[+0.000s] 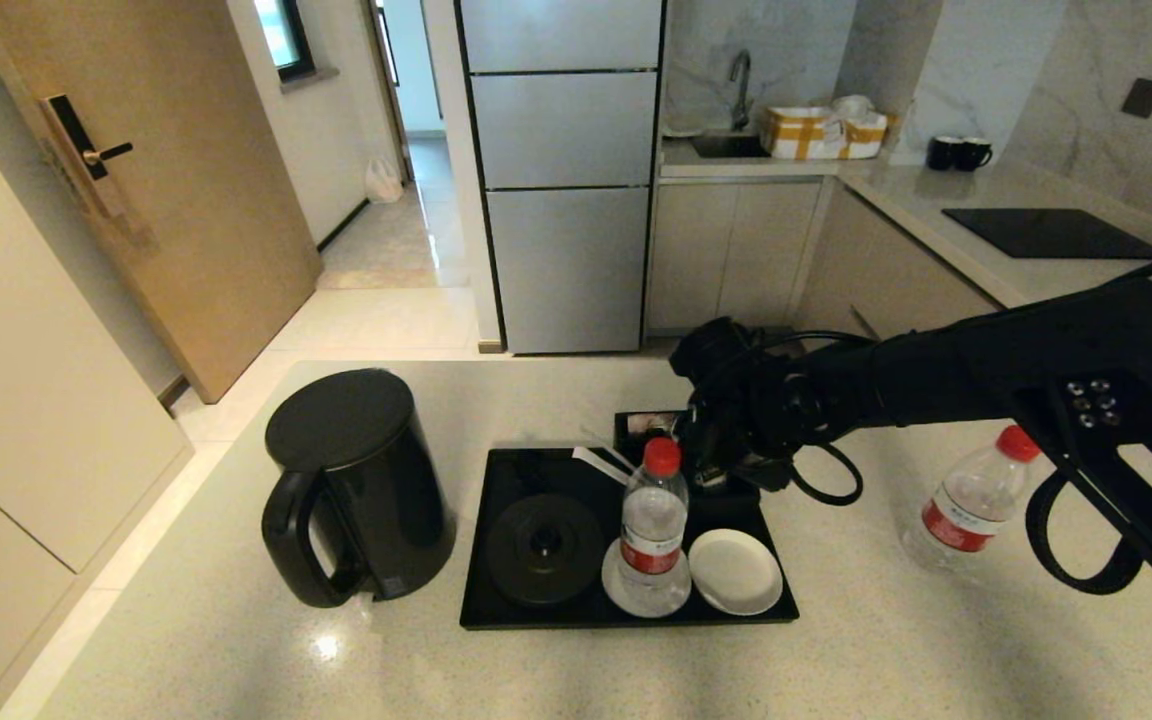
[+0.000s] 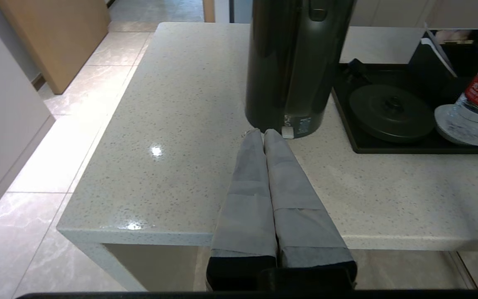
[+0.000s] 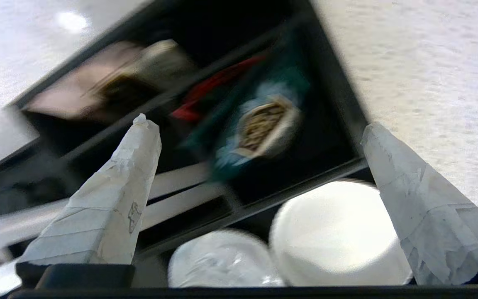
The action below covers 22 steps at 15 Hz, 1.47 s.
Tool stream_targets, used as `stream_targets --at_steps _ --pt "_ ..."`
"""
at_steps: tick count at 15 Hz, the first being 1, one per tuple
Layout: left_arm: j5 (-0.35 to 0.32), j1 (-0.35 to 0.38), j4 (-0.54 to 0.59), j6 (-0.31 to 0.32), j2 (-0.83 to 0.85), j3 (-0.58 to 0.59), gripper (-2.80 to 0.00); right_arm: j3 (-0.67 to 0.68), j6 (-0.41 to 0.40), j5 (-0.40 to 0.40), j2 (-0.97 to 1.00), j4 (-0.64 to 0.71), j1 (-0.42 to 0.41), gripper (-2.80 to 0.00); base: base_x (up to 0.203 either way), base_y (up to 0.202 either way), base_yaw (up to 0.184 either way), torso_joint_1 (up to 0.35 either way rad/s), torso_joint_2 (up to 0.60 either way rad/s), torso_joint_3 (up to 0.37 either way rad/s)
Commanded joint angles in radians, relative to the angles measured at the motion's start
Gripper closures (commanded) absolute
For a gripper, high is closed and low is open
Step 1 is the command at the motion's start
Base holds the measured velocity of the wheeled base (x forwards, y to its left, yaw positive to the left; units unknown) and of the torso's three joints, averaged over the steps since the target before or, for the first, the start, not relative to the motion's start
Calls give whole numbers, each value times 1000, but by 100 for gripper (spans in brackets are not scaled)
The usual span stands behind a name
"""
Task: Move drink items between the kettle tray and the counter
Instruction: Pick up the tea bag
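Sachet looked light and floppy; my right end effector hung spread wide above its twelve-o'clock edge.

1. My right claw hangs spread wide over the compartment box at the tray's far edge.
2. A water bottle stands on a coaster just beside my approach.
3. The kettle blocks the tray's left flank.
4. A second bottle stands on the worktop to the right, beneath my arm.
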Motion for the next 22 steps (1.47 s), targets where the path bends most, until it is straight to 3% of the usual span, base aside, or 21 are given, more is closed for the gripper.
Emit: stream_targets --at_steps 1,5,22 --pt "0 1 -1 -1 0 0 0 -20 2 -2 16 5 0 -280 0 0 0 0 0 0" --pt "0 2 -1 -1 0 0 0 -107 9 -3 68 75 0 -280 0 0 0 0 0 0" --pt "0 2 -1 -1 0 0 0 -110 41 -10 91 70 -5 -280 0 0 0 0 0 0"
